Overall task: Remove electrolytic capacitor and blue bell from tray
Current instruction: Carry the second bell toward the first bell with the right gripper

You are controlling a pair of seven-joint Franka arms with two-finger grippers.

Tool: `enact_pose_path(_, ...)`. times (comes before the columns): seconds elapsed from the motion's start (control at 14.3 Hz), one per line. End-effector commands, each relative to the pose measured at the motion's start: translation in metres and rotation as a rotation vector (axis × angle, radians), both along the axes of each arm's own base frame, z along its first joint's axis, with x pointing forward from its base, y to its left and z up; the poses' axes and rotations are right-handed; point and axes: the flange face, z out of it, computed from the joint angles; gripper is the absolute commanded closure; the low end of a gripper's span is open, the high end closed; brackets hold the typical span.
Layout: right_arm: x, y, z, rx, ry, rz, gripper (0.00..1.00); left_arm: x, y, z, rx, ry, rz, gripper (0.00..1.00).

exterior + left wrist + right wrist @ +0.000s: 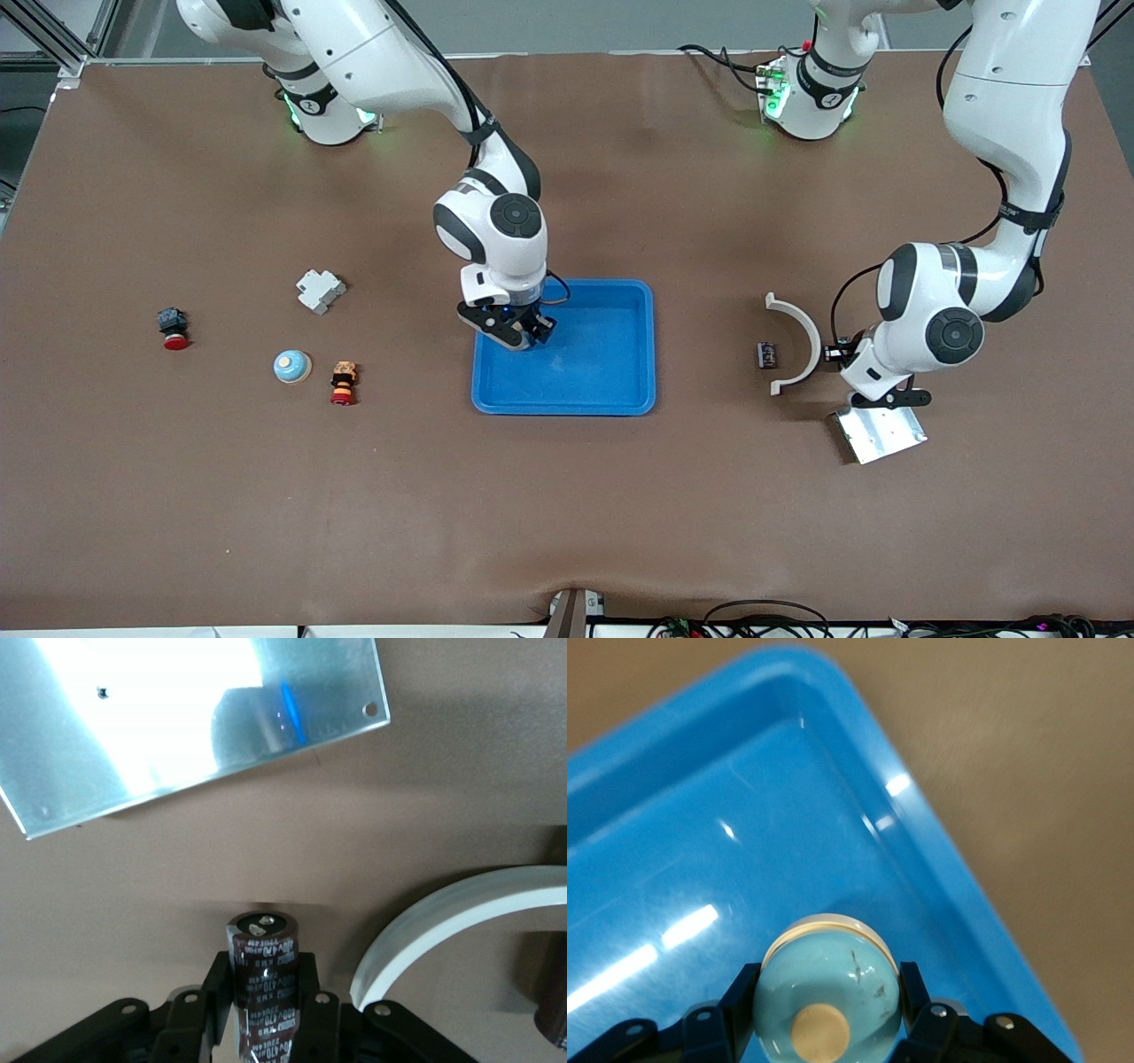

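Note:
My right gripper [518, 332] is shut on a light blue dome bell [828, 992] with a tan button, low over the blue tray [620, 292], at the tray's end toward the right arm. The tray's floor and rim [833, 709] fill the right wrist view. My left gripper [886, 400] is shut on a dark brown capacitor [263, 979], held upright above the brown table, between a metal plate [177, 718] and a white curved piece [443, 921]. The arm hides the capacitor in the front view.
A second light blue bell [291, 366] sits on the table toward the right arm's end, with a stacked orange-red part [343, 383], a red button [174, 329] and a white block [320, 290]. A small dark part [769, 355] lies beside the white curved piece [795, 341]. The metal plate [879, 434] lies nearer the camera.

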Motion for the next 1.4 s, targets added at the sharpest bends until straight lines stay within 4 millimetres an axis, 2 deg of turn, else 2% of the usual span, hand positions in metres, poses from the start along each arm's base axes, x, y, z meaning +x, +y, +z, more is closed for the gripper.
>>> enact_pose_path(0.0, 0.004, -0.032, 0.042, -0.002, -0.011, 0.020, 1.00, 0.001, 0.002, -0.001, 0.015, 0.001, -0.006, 0.99)
enact_pose_path(0.21, 0.000, -0.073, 0.066, -0.015, -0.001, 0.075, 1.00, 0.000, 0.009, -0.001, 0.015, 0.003, -0.007, 0.97)
enact_pose_path(0.35, -0.007, -0.109, 0.067, -0.032, 0.023, 0.110, 1.00, 0.000, 0.009, -0.002, 0.015, 0.004, -0.006, 0.97)
enact_pose_path(0.42, -0.011, -0.118, 0.069, -0.037, 0.028, 0.133, 1.00, 0.000, 0.010, -0.004, 0.016, 0.007, -0.006, 0.97)
enact_pose_path(0.63, -0.016, -0.163, 0.074, -0.028, 0.019, 0.175, 1.00, -0.001, 0.010, -0.009, 0.018, 0.015, -0.009, 0.96)
enact_pose_path(0.77, -0.020, -0.204, 0.078, -0.018, 0.001, 0.209, 1.00, -0.001, 0.010, -0.010, 0.018, 0.016, -0.005, 0.93)
enact_pose_path(0.84, -0.022, -0.223, 0.079, -0.026, 0.008, 0.235, 1.00, 0.000, 0.010, -0.009, 0.018, 0.013, -0.002, 0.88)
enact_pose_path(1.05, -0.026, -0.284, 0.077, -0.041, 0.017, 0.299, 1.00, -0.001, 0.010, -0.011, 0.021, 0.015, 0.010, 0.56)
enact_pose_path(1.33, -0.043, -0.369, 0.061, -0.049, -0.014, 0.398, 1.00, -0.001, 0.010, -0.011, 0.021, 0.015, 0.012, 0.15)
